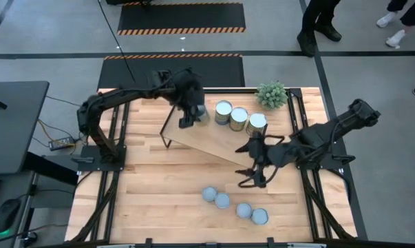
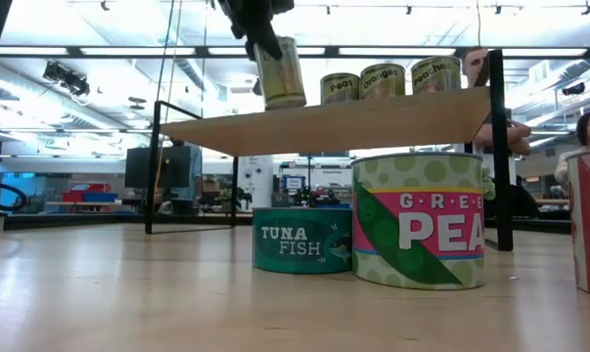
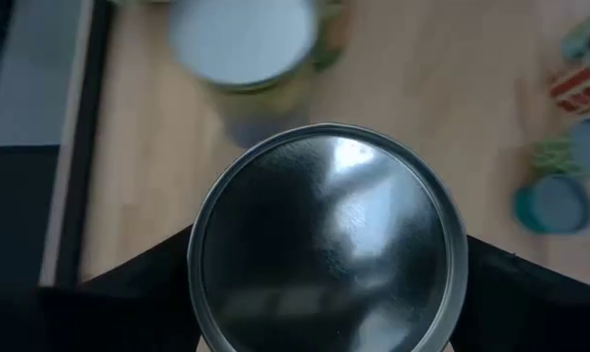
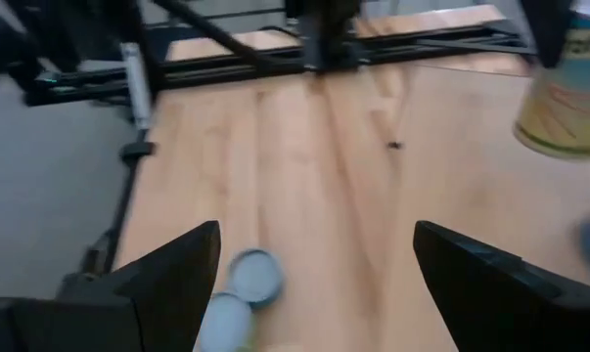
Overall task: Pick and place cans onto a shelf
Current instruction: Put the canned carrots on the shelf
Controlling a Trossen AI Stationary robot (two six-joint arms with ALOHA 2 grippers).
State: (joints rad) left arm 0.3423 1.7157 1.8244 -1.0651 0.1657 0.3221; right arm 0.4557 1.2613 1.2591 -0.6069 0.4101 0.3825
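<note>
The left gripper (image 1: 190, 114) is clamped on a tall can (image 2: 280, 73), holding it tilted just above the shelf (image 1: 207, 141) at its left end. Three more cans (image 1: 239, 118) stand in a row on the shelf, and four blue-grey topped cans (image 1: 235, 204) sit on the table. The right gripper (image 1: 252, 176) hovers near them, fingers apart, holding nothing

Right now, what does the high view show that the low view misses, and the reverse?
Only the high view: the open right pincer over the table and the blue-grey tops of the four cans there. Only the low view: printed labels, such as the teal tuna fish can. Both: the left pincer holding a can above the light-wood shelf, three cans already on it.
</note>
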